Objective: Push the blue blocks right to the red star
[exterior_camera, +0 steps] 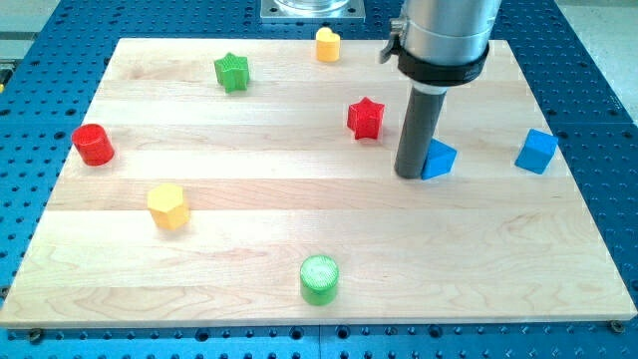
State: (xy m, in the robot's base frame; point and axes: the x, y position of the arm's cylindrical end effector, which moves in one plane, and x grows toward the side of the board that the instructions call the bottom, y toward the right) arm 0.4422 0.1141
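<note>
The red star [366,118] lies right of the board's middle, toward the view's top. A small blue block [440,159] sits to its lower right. A blue cube [536,151] sits near the board's right edge. My tip [410,174] rests on the board, touching the left side of the small blue block, below and right of the red star.
A green star [231,72] and a yellow block [327,45] lie near the top. A red cylinder [93,145] and a yellow hexagon [167,205] lie at the left. A green cylinder [319,279] lies near the bottom edge of the wooden board [299,219].
</note>
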